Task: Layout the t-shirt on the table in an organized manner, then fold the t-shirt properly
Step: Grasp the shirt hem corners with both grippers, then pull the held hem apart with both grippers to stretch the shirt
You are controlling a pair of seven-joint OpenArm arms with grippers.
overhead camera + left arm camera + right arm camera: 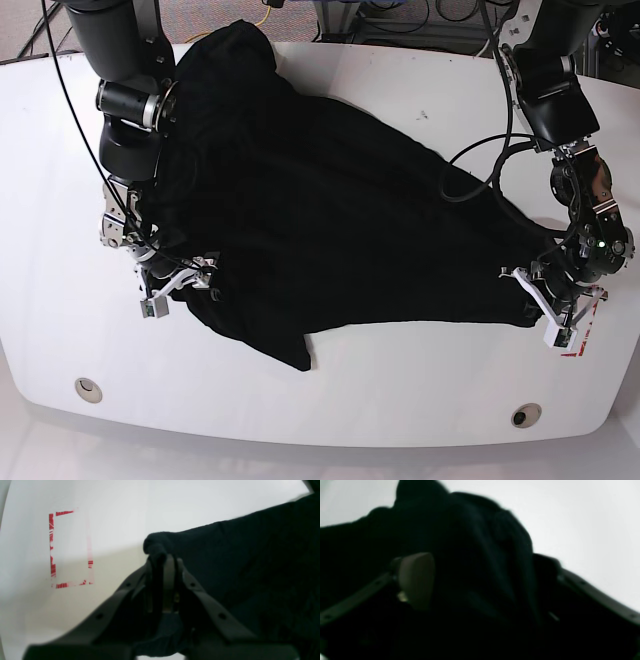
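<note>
The black t-shirt point(330, 210) lies spread and wrinkled across the white table point(400, 390), from the far left corner to the near right. In the base view my left gripper point(545, 298) is at the shirt's right edge. The left wrist view shows that gripper point(162, 557) shut, pinching a small bunch of the t-shirt point(250, 562). At the shirt's near-left edge is my right gripper point(188, 277). In the right wrist view its jaws point(482, 565) stand wide apart, with a hump of the t-shirt point(475, 535) between them. One tan pad point(416, 580) shows; cloth hides the other.
A red rectangular outline point(70, 550) is marked on the table beside the left gripper. Two small round holes point(88, 389) point(526, 414) sit near the front edge. Cables point(480, 150) hang over the shirt from the arm at the right.
</note>
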